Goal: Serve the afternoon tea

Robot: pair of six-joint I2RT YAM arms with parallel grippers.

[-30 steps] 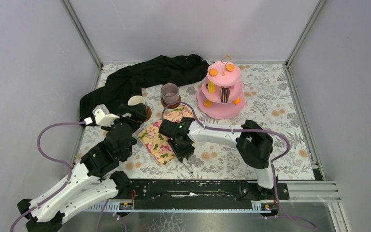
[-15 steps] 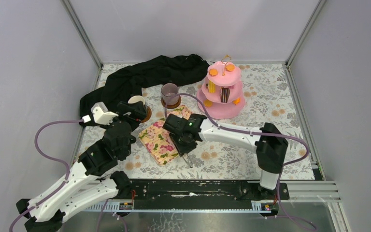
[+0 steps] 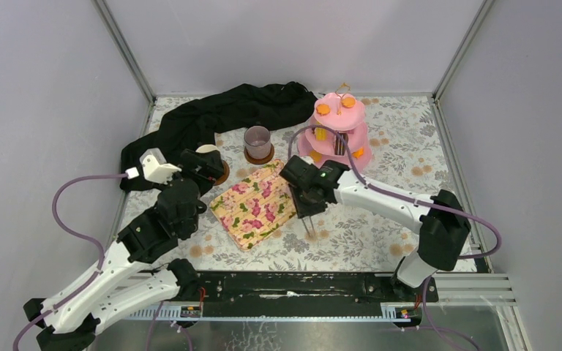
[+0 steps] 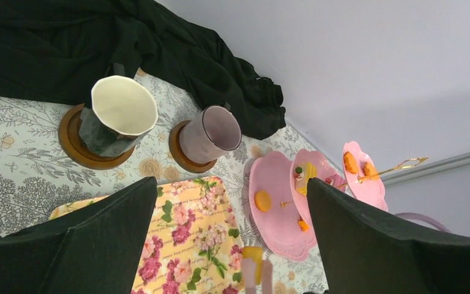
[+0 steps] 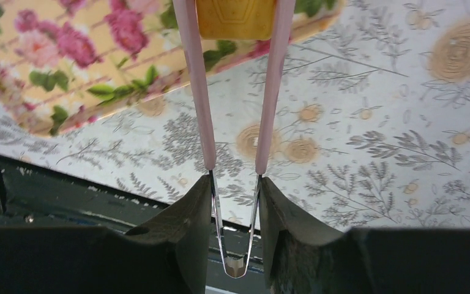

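My right gripper (image 3: 309, 203) (image 5: 235, 196) is shut on the metal end of pink tongs (image 5: 199, 92). The tongs pinch a yellow toy cake (image 5: 235, 18) (image 4: 254, 256) just above the right edge of the floral napkin (image 3: 256, 205). My left gripper (image 3: 203, 167) (image 4: 231, 182) is open and empty, just in front of the cream-lined dark mug (image 3: 206, 151) (image 4: 119, 116) on its wooden coaster. The mauve-grey mug (image 3: 257, 140) (image 4: 211, 131) stands on a second coaster. Orange (image 3: 323, 110), yellow (image 3: 320, 133) and brown (image 3: 340, 142) cakes sit on the pink tiered stand (image 3: 333, 167).
A black cloth (image 3: 212, 117) lies bunched along the back left, behind the mugs. The floral tablecloth (image 3: 410, 146) covers the table. The black rail (image 3: 300, 285) runs along the near edge, and grey walls close in both sides.
My right arm has swung right, carrying the tongs from over the napkin's middle to its right edge. The napkin now shows almost whole and flat. My left arm has barely shifted.
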